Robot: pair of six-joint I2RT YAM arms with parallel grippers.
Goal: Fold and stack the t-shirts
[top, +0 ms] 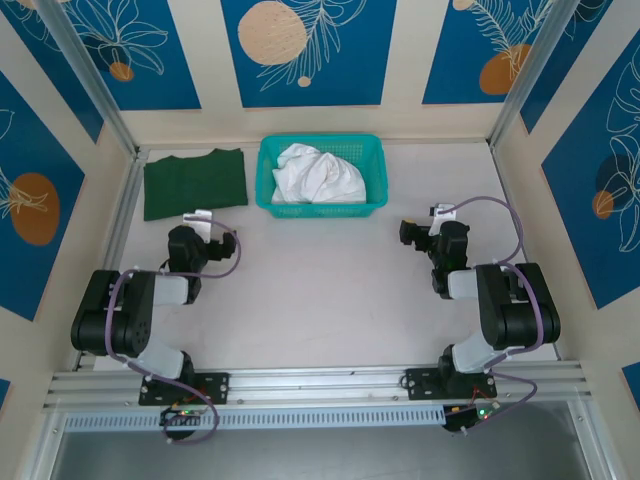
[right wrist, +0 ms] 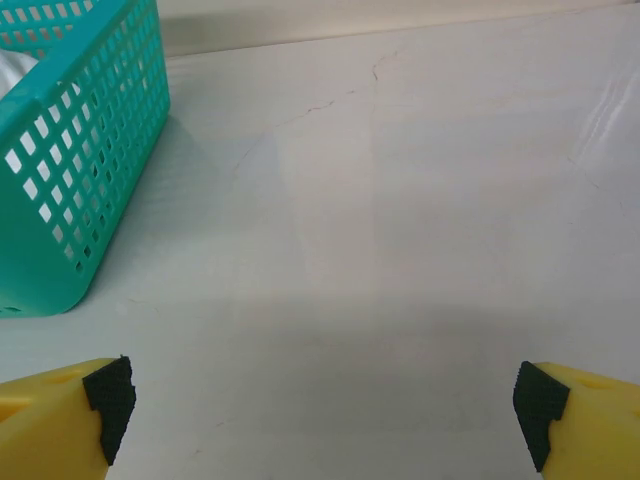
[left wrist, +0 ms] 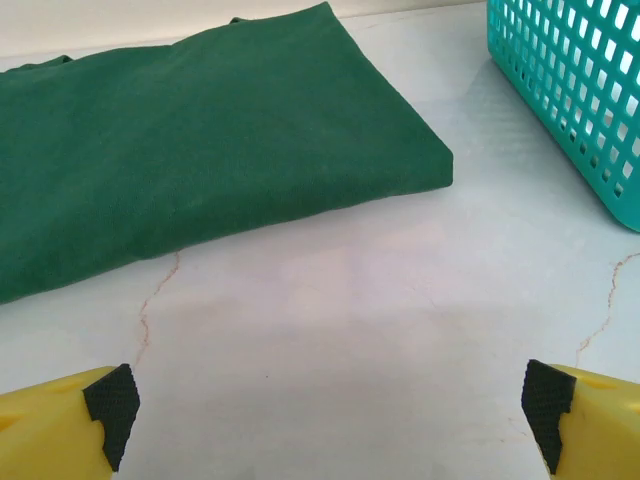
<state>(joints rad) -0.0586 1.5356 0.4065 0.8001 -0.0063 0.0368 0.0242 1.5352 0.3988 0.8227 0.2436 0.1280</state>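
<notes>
- The table (top: 330, 290) is the biggest thing. It is pale and flat, with thin cracks in it.
- The green shirt (top: 195, 182) lies flat at the far left of the table, just beside the basket. It looks folded into a neat block already, with a thick, round front edge.
- The basket (top: 322, 208) is teal plastic full of little holes. It sits at the far middle of the table.
- The white shirt (top: 318, 175) is inside the basket, scrunched up in a heap. I think this one needs doing next.
- Both shirts are soft, light and floppy. They will bend and hang down when lifted, and they will not break.
- The white one could catch on the basket wall. I would pinch a high bump of cloth at the top of the heap and pull straight up.
- To spread it flat, I would hold two corners at the shoulders or the bottom edge, one in each claw.
- The left claw (left wrist: 325, 410) is spread wide and holds nothing. It hangs over bare table, near the front edge of the green shirt.
- The right claw (right wrist: 325, 405) is spread wide too, with nothing in it. It hangs over bare table to the right of the basket.
</notes>
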